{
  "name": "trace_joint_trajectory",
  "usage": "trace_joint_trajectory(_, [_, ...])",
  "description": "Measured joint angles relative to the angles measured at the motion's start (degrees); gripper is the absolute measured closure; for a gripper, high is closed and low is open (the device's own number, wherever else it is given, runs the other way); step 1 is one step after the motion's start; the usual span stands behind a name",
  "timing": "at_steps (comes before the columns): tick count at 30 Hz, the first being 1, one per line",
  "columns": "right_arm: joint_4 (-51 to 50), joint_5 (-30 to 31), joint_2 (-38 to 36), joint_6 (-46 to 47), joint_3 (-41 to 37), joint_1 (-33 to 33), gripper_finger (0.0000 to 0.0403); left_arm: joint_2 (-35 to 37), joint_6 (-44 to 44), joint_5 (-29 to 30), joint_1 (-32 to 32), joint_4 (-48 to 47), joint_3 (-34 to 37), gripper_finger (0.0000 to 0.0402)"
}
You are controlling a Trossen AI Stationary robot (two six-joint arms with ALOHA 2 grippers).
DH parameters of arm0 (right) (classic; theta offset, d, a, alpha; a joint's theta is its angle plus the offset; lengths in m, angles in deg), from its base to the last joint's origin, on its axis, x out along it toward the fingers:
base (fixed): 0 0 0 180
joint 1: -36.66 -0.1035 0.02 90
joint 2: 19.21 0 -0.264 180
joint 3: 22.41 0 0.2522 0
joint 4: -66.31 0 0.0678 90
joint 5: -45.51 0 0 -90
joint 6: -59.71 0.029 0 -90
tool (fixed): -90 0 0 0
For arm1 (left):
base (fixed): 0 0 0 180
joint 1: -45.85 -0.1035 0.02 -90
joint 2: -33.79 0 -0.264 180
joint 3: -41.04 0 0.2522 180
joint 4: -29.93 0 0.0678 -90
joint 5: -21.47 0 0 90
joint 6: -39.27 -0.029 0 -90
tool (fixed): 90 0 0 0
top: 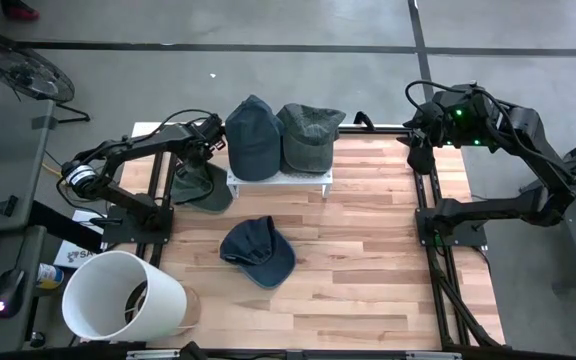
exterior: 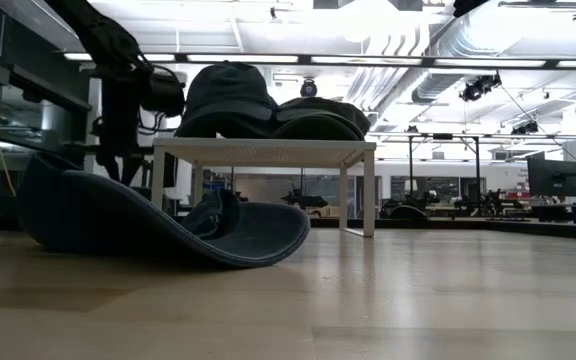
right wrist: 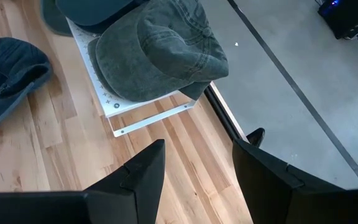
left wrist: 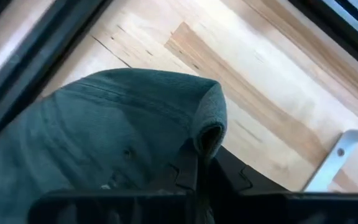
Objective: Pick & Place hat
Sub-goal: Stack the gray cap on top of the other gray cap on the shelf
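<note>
A pale wooden table (top: 368, 260) fills the middle of the high view, with grey floor around it. Near the table's top edge stands a small white stand (top: 280, 182) carrying two caps side by side: a blue cap (top: 252, 135) on the left and a grey-green cap (top: 308, 135) on the right. A third, dark blue hat (top: 258, 250) lies upside down on the wood just below the stand, at the frame's centre. Left of the stand lies a green hat (top: 201, 187). The left gripper (top: 208, 147) sits over it at the upper left, and the left wrist view shows its jaws closed tight on a fold of that green fabric. A white bucket (top: 120, 297) stands upright at the lower left corner. The right gripper (top: 418, 135) waits at the table's upper right edge, jaws partly open, holding nothing.
</note>
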Motion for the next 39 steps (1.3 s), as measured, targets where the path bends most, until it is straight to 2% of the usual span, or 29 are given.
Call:
trace_joint_trajectory(5, [0.0, 0.0, 0.0, 0.1, 0.0, 0.0, 0.0221, 4.1, -2.0, 1.5, 0.9, -3.6, 0.0, 0.0394])
trace_joint_trajectory(16, [0.0, 0.0, 0.0, 0.5, 0.0, 0.0, 0.0222, 17.7, -10.2, 2.5, 1.9, -4.9, 0.0, 0.0396])
trace_joint_trajectory(22, [0.0, 0.0, 0.0, 0.7, 0.0, 0.0, 0.0222, 25.7, -11.1, 4.9, 4.3, -6.4, 0.0, 0.0396])
trace_joint_trajectory(29, [0.0, 0.0, 0.0, 1.8, 0.0, 0.0, 0.0222, 34.8, -16.4, 5.7, 7.1, -6.1, -0.1, 0.0396])
trace_joint_trajectory(33, [0.1, 0.0, 0.0, 2.0, 0.0, 0.0, 0.0222, 38.8, -21.0, 7.6, 8.9, -5.8, -2.7, 0.0396])
trace_joint_trajectory(39, [0.6, 0.0, 0.0, 1.6, 0.0, 0.0, 0.0221, 41.3, -30.8, 7.2, 11.5, -5.1, -10.9, 0.0396])
